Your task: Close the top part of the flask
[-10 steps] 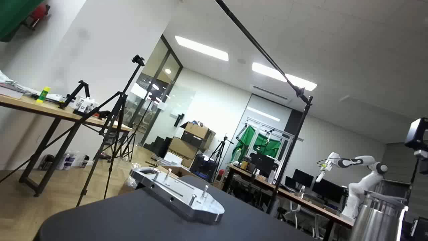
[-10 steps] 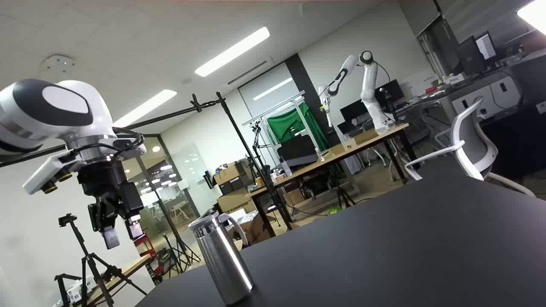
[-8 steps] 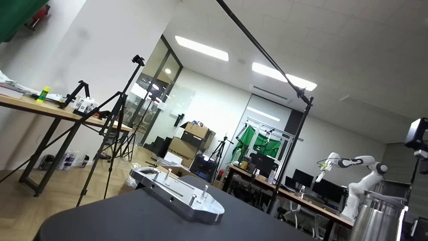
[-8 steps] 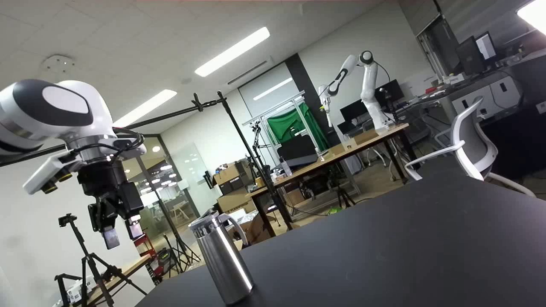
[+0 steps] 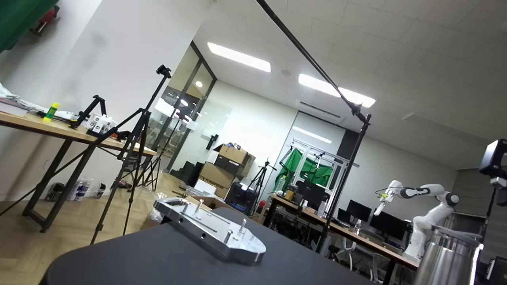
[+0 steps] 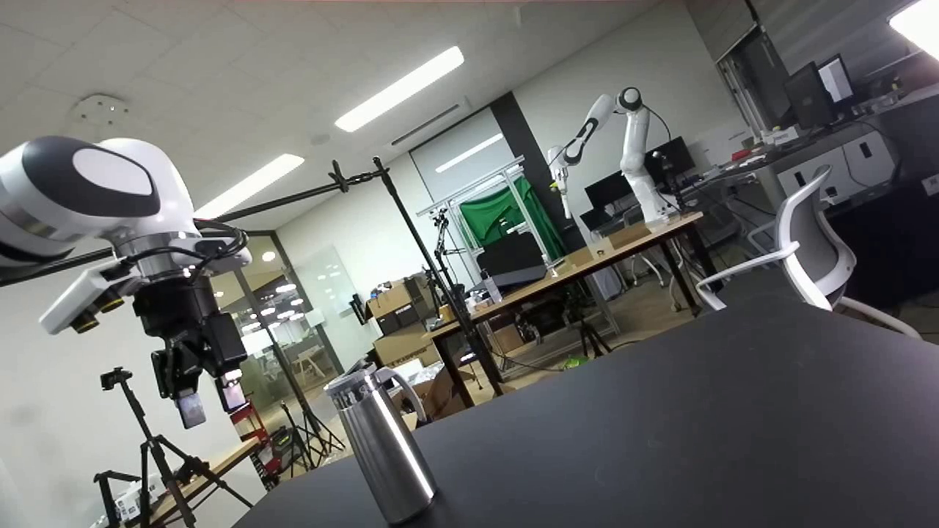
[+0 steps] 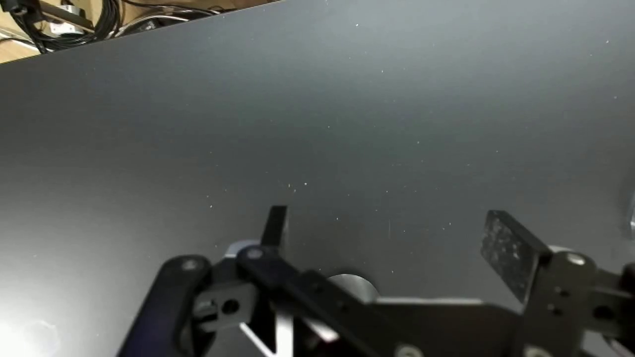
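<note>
The flask (image 6: pixel 385 447) is a shiny silver metal cylinder with a grey rimmed top and a grey side handle. It stands upright on the black table. A small dark part sticks up at its top; I cannot tell whether this is a raised lid. In an exterior view only its upper section (image 5: pixel 449 257) shows at the lower right. In the wrist view a small curved piece of it (image 7: pixel 358 283) shows behind my gripper's linkage. My gripper (image 6: pixel 211 402) points down, apart from the flask and to its left in that view. Its fingers (image 7: pixel 387 218) are wide apart with nothing between them.
A flat metal plate with upright pegs (image 5: pixel 214 229) lies on the black table (image 6: pixel 660 418). A grey-white chair (image 6: pixel 796 249) stands beyond the table. Cables (image 7: pixel 106 25) lie past the table edge in the wrist view. A tripod (image 5: pixel 136 138) stands behind the table.
</note>
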